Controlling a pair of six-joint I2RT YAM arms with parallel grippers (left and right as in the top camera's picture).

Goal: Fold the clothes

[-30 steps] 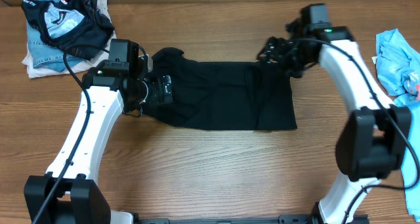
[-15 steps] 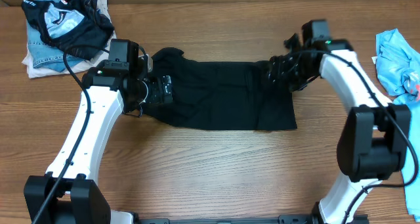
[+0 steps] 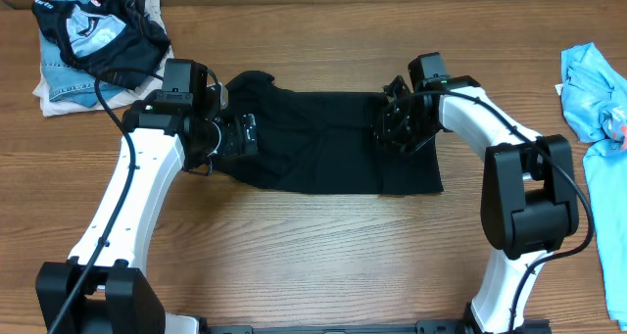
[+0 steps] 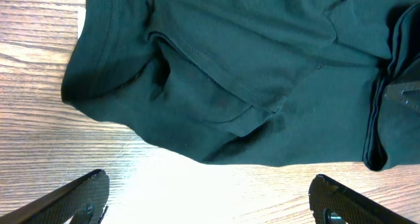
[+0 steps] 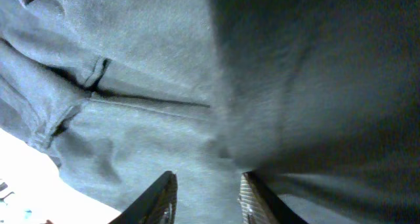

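A black T-shirt (image 3: 323, 143) of the clothes lies spread across the table's middle, partly folded, and fills the left wrist view (image 4: 249, 66) and the right wrist view (image 5: 164, 66). My left gripper (image 3: 245, 135) hovers at its left end, jaws wide open (image 4: 210, 198) over bare wood just off the shirt's edge. Down on the shirt's right part sits my right gripper (image 3: 392, 128). Its jaws have narrowed (image 5: 209, 184) and the fingertips rest on the cloth.
A pile of other clothes (image 3: 93, 40), black-and-pale-blue patterned, denim and white, lies at the back left corner. A light blue garment (image 3: 593, 89) lies at the right edge. Bare wooden table (image 3: 313, 246) stretches in front of the shirt.
My right gripper has moved left from the shirt's far right corner onto the cloth, and its jaws have closed much narrower. The left arm has not moved.
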